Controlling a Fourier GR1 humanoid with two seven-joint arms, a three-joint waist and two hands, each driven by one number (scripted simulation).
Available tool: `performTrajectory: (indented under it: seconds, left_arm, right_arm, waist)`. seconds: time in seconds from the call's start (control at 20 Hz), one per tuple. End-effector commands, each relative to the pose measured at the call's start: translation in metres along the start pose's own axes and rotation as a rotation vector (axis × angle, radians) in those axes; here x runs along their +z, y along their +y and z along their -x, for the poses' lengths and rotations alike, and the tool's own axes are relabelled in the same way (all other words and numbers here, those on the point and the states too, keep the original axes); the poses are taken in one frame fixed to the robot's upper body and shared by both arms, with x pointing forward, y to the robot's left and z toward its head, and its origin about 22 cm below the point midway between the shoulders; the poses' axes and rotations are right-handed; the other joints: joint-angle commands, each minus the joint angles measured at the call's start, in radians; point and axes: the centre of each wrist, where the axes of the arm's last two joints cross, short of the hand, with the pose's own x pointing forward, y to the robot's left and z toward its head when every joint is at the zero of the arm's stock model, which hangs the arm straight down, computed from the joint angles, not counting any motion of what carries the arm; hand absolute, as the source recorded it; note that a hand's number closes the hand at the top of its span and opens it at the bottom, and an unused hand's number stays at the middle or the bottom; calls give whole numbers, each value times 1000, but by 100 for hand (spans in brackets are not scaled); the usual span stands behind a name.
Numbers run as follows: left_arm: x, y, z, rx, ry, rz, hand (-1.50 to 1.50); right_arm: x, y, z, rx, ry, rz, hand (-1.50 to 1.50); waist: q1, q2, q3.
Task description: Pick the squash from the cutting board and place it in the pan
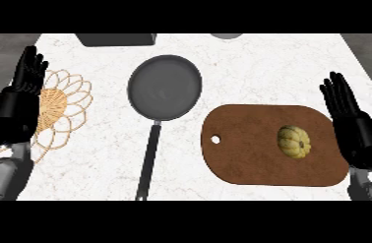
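Note:
A small ribbed yellow-green squash [294, 141] lies on the right half of the brown cutting board [247, 153]. To the board's upper left sits the dark round pan [165, 87], nothing in it, its long handle [149, 158] running toward the counter's front edge. My right hand [347, 116] rests open at the view's right edge, fingers up, just right of the board and apart from the squash. My left hand [22, 97] rests open at the left edge, far from both.
A woven wicker trivet [62, 109] with looped edges lies at the left, partly under my left hand. A dark grey object [116, 39] and a grey round object [227, 36] show at the counter's far edge.

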Motion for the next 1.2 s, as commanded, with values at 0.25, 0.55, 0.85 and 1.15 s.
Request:
performTrajectory:
  seconds: [0.25, 0.55, 0.85, 1.15]
  left_arm:
    - [16, -23, 23, 165, 243, 23, 0]
    - [25, -31, 18, 248, 335, 59, 0]
    - [36, -44, 16, 250, 330, 98, 0]
    - [33, -49, 15, 255, 355, 99, 0]
  right_arm:
    - [-41, 4, -96, -418, -762, -378, 150]
    - [44, -116, 5, -61, -730, -134, -150]
    - [64, -176, 17, 178, -742, -114, -150]
    - [55, -176, -5, 334, -776, -211, -150]
  waist:
    - [4, 18, 1]
    - [-8, 34, 1]
    - [31, 35, -3]
    - [20, 31, -6]
